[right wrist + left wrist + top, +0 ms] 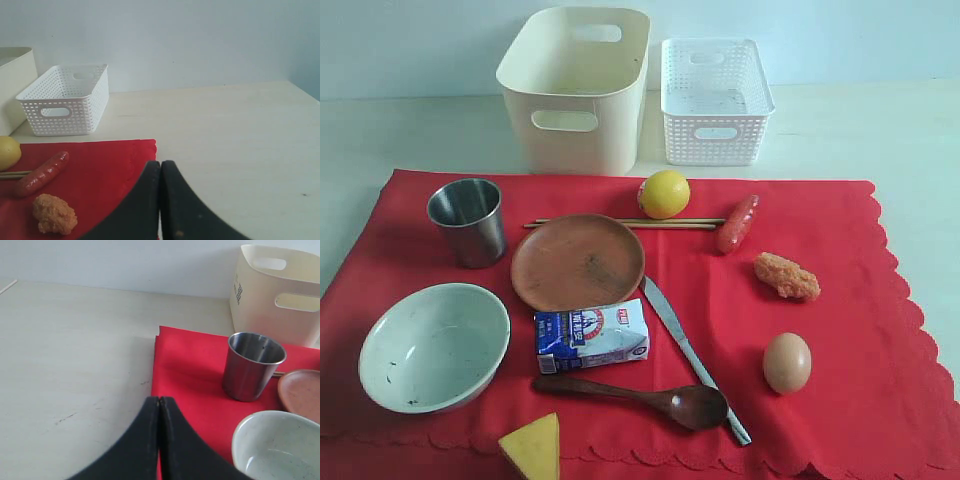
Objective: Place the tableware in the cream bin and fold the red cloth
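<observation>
The red cloth (620, 300) lies flat on the table. On it stand a steel cup (468, 220), a brown plate (577, 261), a pale bowl (433, 346), a dark wooden spoon (650, 396), a metal knife (690, 352) and chopsticks (620, 223). The empty cream bin (578, 85) stands behind the cloth. My left gripper (159, 401) is shut and empty over the cloth's left edge (190, 375), short of the cup (251, 366) and bowl (280, 445). My right gripper (160, 164) is shut and empty over the cloth's right edge (100, 170). Neither gripper shows in the exterior view.
A white lattice basket (715, 99) stands right of the bin. Also on the cloth are a lemon (664, 194), a sausage (737, 223), a fried piece (786, 276), an egg (787, 362), a milk carton (591, 336) and a cheese wedge (533, 447).
</observation>
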Robot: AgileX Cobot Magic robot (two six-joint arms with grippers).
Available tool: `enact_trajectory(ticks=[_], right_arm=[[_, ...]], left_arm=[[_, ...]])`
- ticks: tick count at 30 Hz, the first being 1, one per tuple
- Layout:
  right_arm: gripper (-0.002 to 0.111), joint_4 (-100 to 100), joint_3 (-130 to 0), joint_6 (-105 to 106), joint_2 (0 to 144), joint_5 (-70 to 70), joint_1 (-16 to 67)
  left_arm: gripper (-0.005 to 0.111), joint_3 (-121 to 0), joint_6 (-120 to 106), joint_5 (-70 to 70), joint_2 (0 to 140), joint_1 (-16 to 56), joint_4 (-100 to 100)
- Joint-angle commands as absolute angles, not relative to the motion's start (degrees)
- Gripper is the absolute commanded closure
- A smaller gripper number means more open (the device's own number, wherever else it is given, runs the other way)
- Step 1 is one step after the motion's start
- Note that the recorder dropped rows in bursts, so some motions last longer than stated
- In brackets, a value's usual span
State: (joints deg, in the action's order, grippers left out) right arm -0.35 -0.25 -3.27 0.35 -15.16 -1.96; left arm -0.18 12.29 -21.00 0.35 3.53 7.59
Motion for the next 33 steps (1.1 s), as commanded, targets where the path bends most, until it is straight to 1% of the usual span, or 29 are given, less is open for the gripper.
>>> enact_trajectory(ticks=[1,18,24,33], right_arm=[[0.108,-0.4,0.0,-3.0,0.0,-14.4,-2.0],[0.108,0.0,0.0,-3.0,0.0,-14.4,-2.0],[0.108,0.0,0.0,-3.0,2.7,-14.6,-2.0],[0.108,0.0,-6.2,-3.0,9.0,-14.6,-2.0]], left_arm=[[0.107,0.0,12.3,-20.4,0.0,3.3,7.3],[0.107,0.0,12.3,-20.4,0.0,3.3,7.3],[0.107,0.0,12.3,-20.4,0.0,3.3,7.3],[0.107,0.0,12.3,-20.4,0.0,3.3,7.3]])
